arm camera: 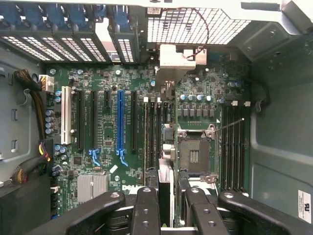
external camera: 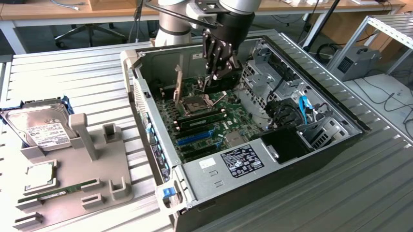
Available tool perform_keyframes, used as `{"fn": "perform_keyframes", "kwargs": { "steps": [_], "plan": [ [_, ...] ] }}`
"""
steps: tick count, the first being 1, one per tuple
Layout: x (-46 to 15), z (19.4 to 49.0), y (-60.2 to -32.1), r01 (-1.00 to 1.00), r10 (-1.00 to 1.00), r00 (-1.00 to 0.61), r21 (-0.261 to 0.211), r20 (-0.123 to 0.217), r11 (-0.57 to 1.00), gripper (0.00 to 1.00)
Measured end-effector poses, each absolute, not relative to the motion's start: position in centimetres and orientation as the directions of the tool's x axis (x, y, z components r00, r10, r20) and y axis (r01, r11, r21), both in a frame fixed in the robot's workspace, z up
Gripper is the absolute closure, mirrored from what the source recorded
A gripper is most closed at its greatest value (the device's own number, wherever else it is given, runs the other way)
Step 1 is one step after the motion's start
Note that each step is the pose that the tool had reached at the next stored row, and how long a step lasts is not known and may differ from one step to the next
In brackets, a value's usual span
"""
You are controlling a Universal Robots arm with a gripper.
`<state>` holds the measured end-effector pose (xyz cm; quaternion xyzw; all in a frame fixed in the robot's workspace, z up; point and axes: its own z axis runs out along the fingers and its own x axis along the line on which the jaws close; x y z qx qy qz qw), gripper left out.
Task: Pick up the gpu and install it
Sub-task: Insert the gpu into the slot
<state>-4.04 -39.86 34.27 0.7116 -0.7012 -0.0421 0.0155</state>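
My gripper [external camera: 216, 73] hangs inside the open computer case [external camera: 335, 108], over the far part of the motherboard [external camera: 213, 123]. A thin black card, the gpu [arm camera: 165, 193], stands edge-on between the two dark fingers [arm camera: 146, 210], and the gripper is shut on it. The gpu [external camera: 221, 82] shows as a dark slab under the fingertips, above the board and beside the open CPU socket [arm camera: 195, 155]. The long blue expansion slot [arm camera: 121, 126] and the black slots beside it lie apart from the card, toward the case's rear vents.
On the exterior view's left, a grey holder [external camera: 84, 188] carries a silver hard drive [external camera: 42, 129], a CPU chip [external camera: 40, 175] and a green RAM stick [external camera: 59, 191]. The power supply [external camera: 240, 160], drive cage and cables crowd the case's near and right sides.
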Motion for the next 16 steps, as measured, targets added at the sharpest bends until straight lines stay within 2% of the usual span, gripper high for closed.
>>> {"fn": "perform_keyframes", "kwargs": {
  "steps": [16],
  "plan": [
    [-4.04,34.27,-40.25,-0.997,-0.999,0.013,0.081,-0.038,-0.016,0.74]
  ]
}}
